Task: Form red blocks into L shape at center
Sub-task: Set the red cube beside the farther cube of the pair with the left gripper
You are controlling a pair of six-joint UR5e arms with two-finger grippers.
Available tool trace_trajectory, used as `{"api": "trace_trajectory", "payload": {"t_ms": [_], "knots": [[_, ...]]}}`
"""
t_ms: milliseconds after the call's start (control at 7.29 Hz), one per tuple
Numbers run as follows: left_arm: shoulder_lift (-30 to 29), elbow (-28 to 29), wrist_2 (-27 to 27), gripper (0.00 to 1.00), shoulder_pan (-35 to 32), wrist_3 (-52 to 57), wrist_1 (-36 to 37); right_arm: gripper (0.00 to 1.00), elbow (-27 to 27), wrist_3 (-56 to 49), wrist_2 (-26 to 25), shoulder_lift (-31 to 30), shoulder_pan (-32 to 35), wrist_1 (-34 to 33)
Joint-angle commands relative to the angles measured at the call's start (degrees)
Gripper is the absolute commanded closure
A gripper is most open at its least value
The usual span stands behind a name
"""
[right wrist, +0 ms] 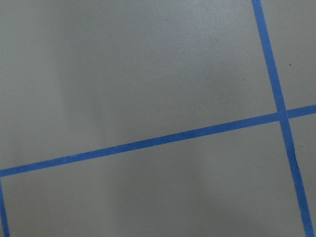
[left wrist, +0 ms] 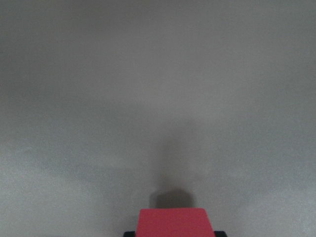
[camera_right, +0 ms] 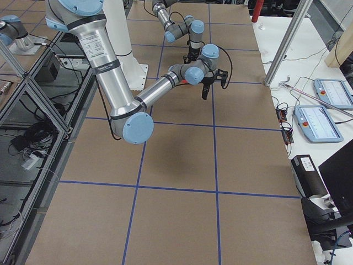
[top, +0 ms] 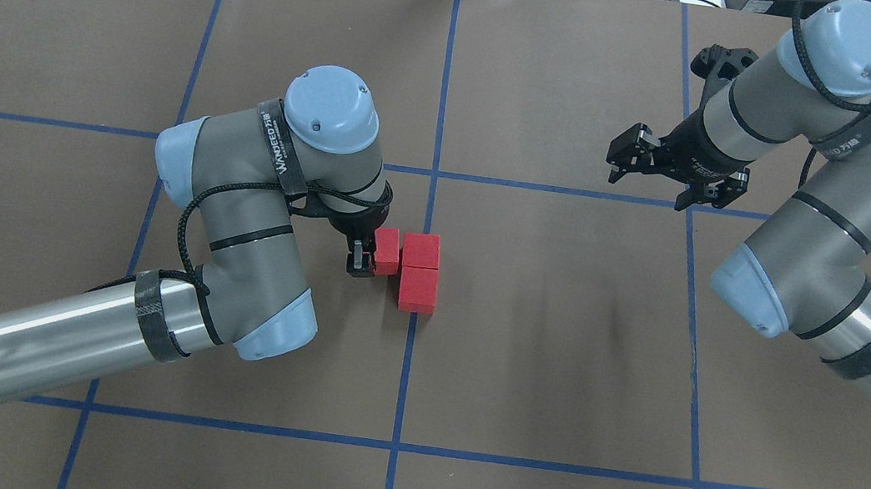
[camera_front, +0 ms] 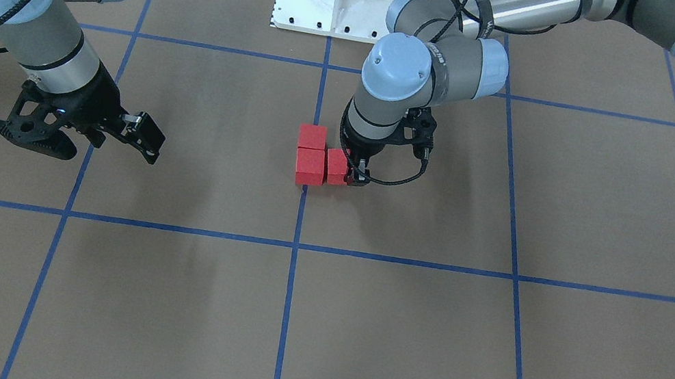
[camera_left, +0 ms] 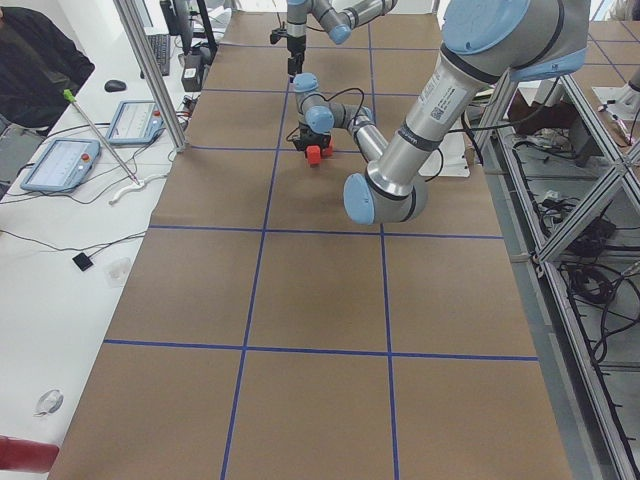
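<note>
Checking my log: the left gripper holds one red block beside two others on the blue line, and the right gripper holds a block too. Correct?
No: the right gripper is open and empty, as the overhead view shows. The left gripper does hold one red block beside two others.

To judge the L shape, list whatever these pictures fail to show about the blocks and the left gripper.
- The end block: cut off by the left wrist view's bottom edge.
- Gaps between the red blocks: too small in exterior left.
</note>
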Motion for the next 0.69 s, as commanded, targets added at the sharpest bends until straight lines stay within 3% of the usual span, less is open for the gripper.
{"api": "trace_trajectory", "payload": {"t_ms": [0, 549], "knots": [[-0.4, 0.2, 0.0, 1.00, 0.0, 0.1, -0.1, 0.00, 0.0, 0.0, 0.0, -0.1, 0.0, 0.0], [-0.3, 0.6, 0.0, 1.00, 0.7, 0.2, -0.6, 0.00, 0.0, -0.1, 0.0, -0.1, 0.0, 0.0]]}}
